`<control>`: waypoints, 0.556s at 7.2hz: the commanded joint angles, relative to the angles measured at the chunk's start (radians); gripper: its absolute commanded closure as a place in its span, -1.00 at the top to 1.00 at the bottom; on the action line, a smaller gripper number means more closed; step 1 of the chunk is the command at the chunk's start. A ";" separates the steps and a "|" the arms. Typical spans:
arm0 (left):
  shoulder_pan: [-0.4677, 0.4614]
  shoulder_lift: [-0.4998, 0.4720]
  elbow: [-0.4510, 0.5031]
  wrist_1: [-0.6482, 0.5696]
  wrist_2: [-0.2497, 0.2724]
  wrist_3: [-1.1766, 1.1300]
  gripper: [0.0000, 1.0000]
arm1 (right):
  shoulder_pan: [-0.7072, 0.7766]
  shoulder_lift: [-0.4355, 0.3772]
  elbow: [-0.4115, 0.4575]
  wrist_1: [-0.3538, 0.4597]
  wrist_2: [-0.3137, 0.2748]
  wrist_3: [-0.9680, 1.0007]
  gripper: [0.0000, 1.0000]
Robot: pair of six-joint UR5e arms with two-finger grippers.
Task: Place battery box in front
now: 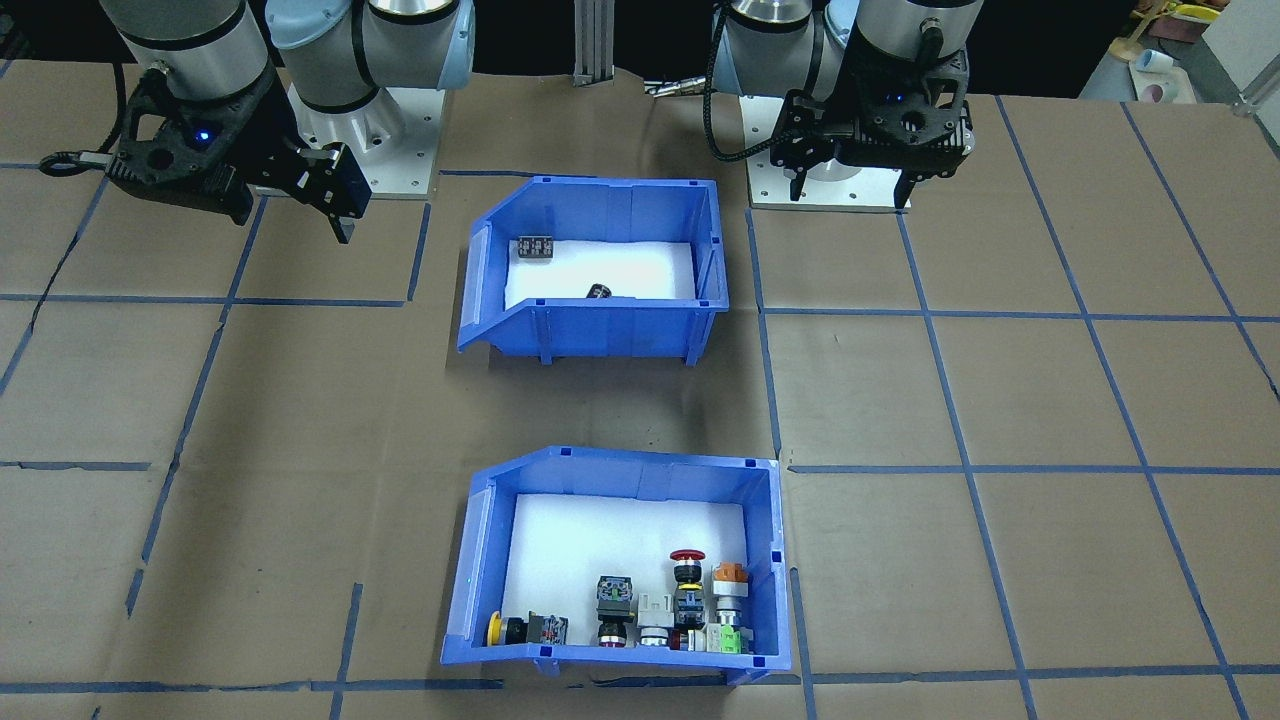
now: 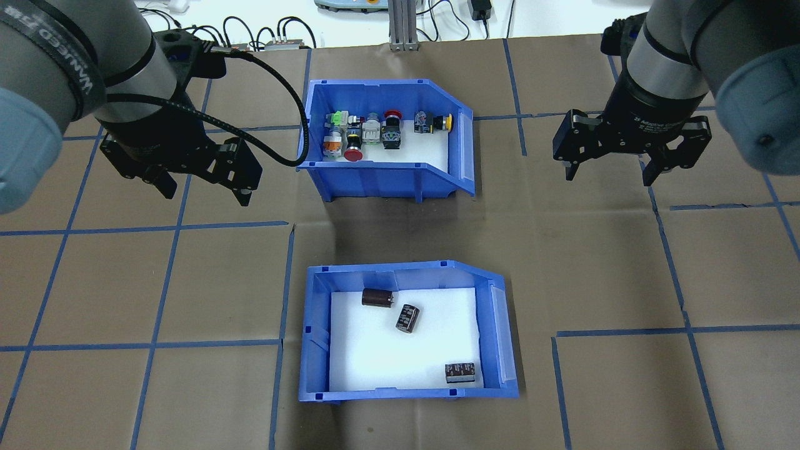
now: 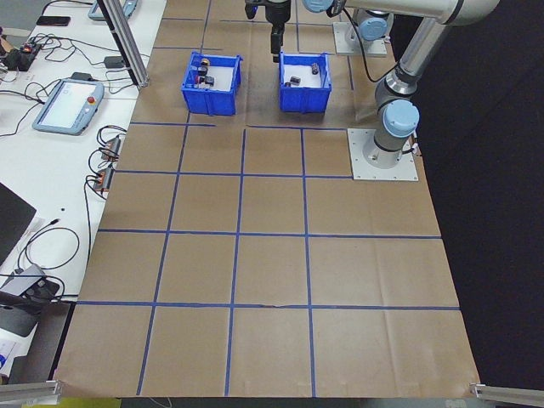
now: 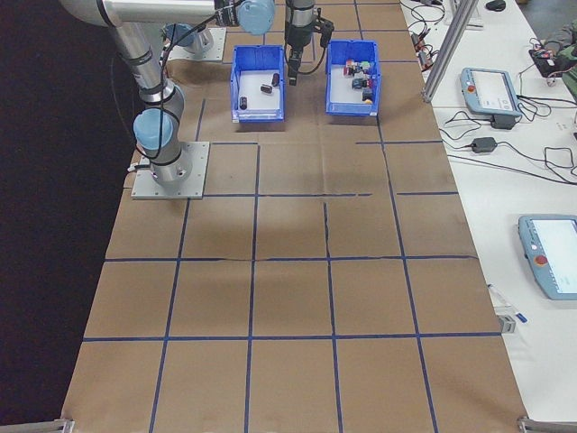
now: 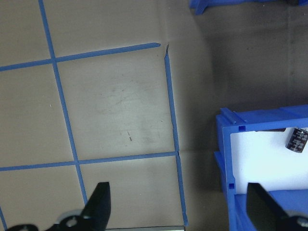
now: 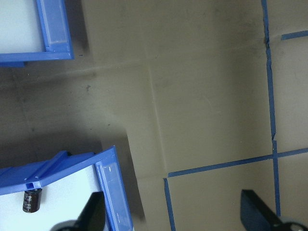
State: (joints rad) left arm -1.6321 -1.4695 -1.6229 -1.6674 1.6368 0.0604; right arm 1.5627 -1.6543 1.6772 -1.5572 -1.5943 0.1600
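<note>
I have both arms raised over the paper-covered table (image 2: 562,262) with nothing in either of them. My left gripper (image 2: 201,182) hangs with its fingers spread wide and empty, and my right gripper (image 2: 609,165) is likewise spread and holding nothing. The battery box (image 2: 312,375) sits on the table between the two grippers but nearer the robot's base than either of them, clear of both. From the left wrist camera I see its corner and white liner just off to the side of my left fingertips (image 5: 100,202), with one dark cylinder lying inside near that wall. From the right wrist camera its sloped open end shows beside my right fingertips (image 6: 94,211), again not touching. In the overhead view I count three dark parts (image 2: 407,318) on the liner: two close together toward the far wall and one apart in the near corner on my right gripper's side. The button bin (image 2: 381,178) stands farther out from the base, roughly level with both grippers and between them, closer to my left gripper than to my right; its coloured switches (image 2: 375,128) are crowded along its far wall. A black cable (image 2: 284,122) from my left wrist loops across to that bin's near corner.
</note>
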 commanded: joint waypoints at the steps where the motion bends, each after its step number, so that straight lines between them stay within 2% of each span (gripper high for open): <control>1: 0.000 0.000 0.000 0.000 0.002 0.006 0.98 | -0.001 -0.001 0.003 0.000 0.008 0.000 1.00; 4: 0.000 -0.002 0.000 0.000 0.000 0.015 0.98 | 0.000 -0.001 0.004 -0.001 0.010 -0.002 1.00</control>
State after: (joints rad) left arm -1.6322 -1.4700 -1.6229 -1.6674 1.6369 0.0727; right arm 1.5624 -1.6552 1.6801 -1.5584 -1.5851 0.1582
